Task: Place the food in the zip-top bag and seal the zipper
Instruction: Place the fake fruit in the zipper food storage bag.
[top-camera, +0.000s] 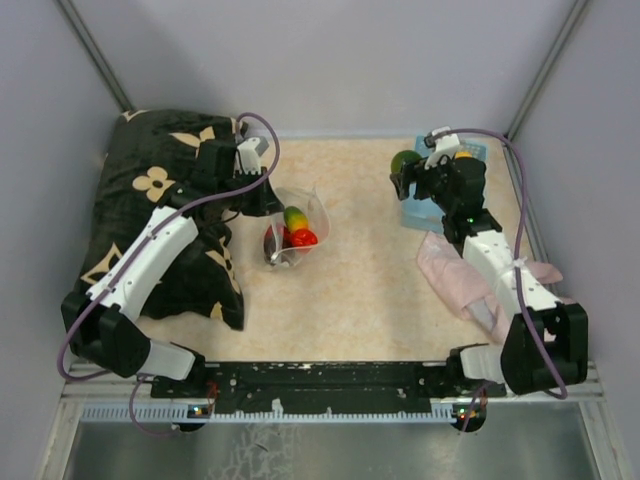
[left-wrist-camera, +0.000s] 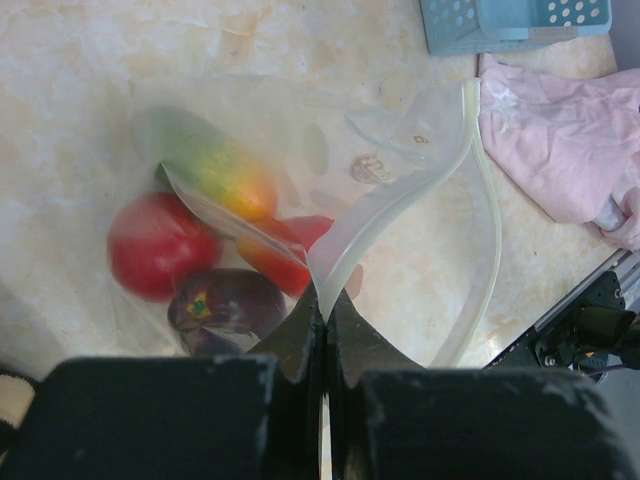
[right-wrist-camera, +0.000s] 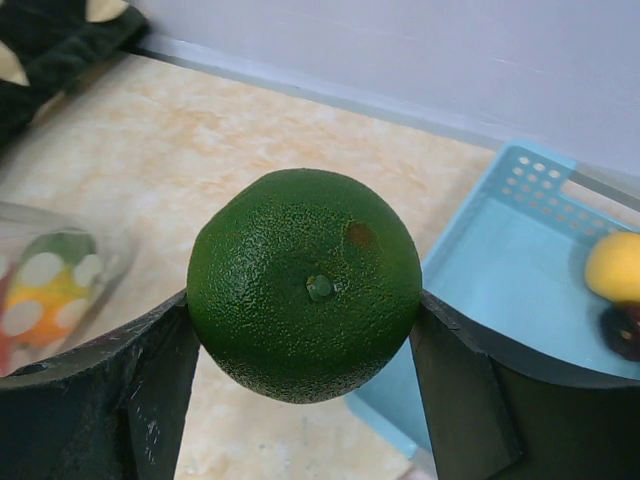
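The zip-top bag (top-camera: 290, 225) lies open mid-table, also in the left wrist view (left-wrist-camera: 400, 200). Inside it are a green-yellow fruit (left-wrist-camera: 215, 165), a red fruit (left-wrist-camera: 155, 245), a dark maroon one (left-wrist-camera: 225, 305) and an orange-red piece (left-wrist-camera: 285, 250). My left gripper (left-wrist-camera: 325, 300) is shut on the bag's rim by the zipper strip (left-wrist-camera: 480, 220) and holds the mouth open. My right gripper (right-wrist-camera: 305, 300) is shut on a green round fruit (right-wrist-camera: 305, 285), held above the table beside the basket; it shows in the top view (top-camera: 405, 163). A yellow fruit (right-wrist-camera: 612, 265) and a dark one (right-wrist-camera: 625, 330) lie in the basket.
A light blue basket (right-wrist-camera: 520, 260) stands at the back right, also in the top view (top-camera: 420, 208). A pink cloth (top-camera: 450, 270) lies under the right arm. A black floral pillow (top-camera: 150, 190) fills the left side under the left arm. Grey walls close the table.
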